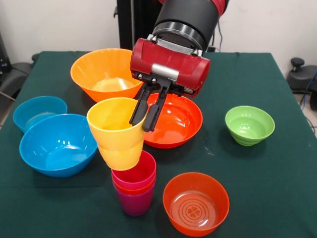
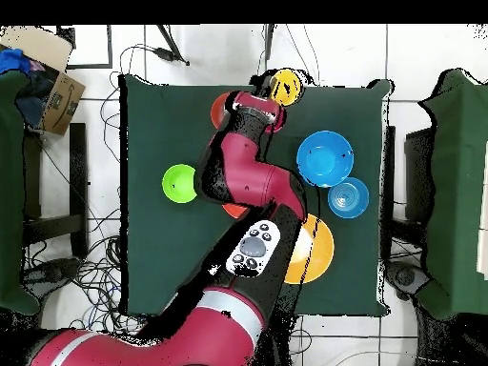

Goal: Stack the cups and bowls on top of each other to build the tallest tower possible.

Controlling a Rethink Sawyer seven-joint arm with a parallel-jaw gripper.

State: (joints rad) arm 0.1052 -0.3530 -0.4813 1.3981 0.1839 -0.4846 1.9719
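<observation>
Now the gripper (image 1: 143,119) pinches the yellow cup's (image 1: 118,133) rim, one finger inside. It tilts atop the tower (image 1: 133,188).

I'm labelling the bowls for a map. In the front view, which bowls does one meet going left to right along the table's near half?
Small blue bowl → large blue bowl → small translucent orange bowl → small green bowl.
</observation>
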